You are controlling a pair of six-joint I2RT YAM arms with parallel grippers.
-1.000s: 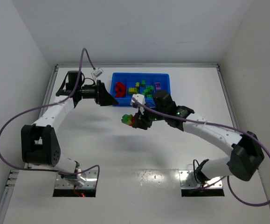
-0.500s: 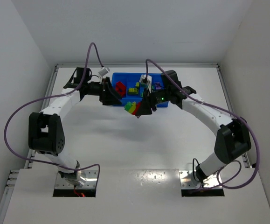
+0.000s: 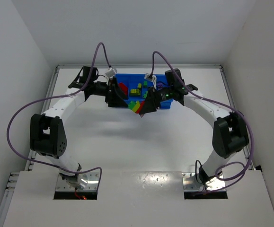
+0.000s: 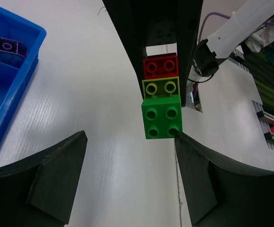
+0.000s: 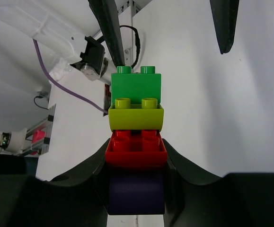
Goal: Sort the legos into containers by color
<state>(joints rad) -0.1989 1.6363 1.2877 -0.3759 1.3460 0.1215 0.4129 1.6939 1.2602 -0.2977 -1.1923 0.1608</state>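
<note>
Sorting looks partway: tray (image 4: pixel 25 71), off to left tool's (image 4: pixel 129 137) left, holds loose red, green, yellow & purple bricks (image 3: pixel 122 88), but a 4-colour stack (image 5: pixel 136 142) is unsplit, pinched at its purple/red end in right tool (image 5: pixel 136 156). Left tool gapes wide, fingers (image 4: pixel 56 175) flanking stack's green tip, gripping nothing.

A four-brick stack of legos (image 5: pixel 137 113), purple, then red, yellow and green outermost, hung in the air by the near edge of the bright-blue tray (image 3: pixel 132 76), pinched at its purple-red end by the right gripper (image 5: pixel 136 165), while a loose red brick (image 3: pixel 123 88) and a purple brick (image 4: pixel 4 46) lay in separate compartments.
</note>
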